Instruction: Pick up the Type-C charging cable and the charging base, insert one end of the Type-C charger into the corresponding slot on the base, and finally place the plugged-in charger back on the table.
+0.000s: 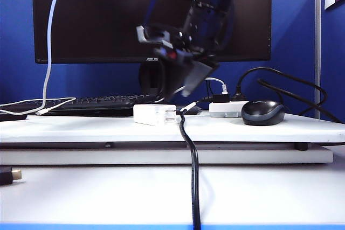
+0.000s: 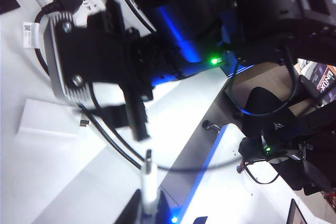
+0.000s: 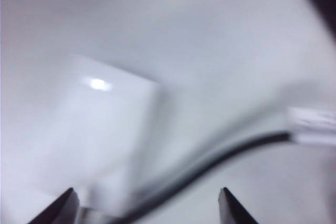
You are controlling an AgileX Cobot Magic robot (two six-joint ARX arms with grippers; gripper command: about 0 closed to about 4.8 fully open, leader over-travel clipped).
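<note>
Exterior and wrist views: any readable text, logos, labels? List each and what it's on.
"ASUS": bottom bezel of the monitor, partly hidden by the arm.
White tag on a black cable, left wrist view: code mark and print, too small to read.
Poster at the edge, left wrist view: cut off, unreadable.
Right wrist view: none.

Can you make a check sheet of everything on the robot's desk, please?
Surface: white table, flat.
Job's things: charging base lies on the table; Type-C charging cable not plugged in.
Clutter: mouse, keyboard, power strip.
Hands: left hand shut on the Type-C charging cable, above the table; right hand open, over the charging base.
Cables: black cable passes the base and drops off the front edge.
Surroundings: monitor, blue partition.
</note>
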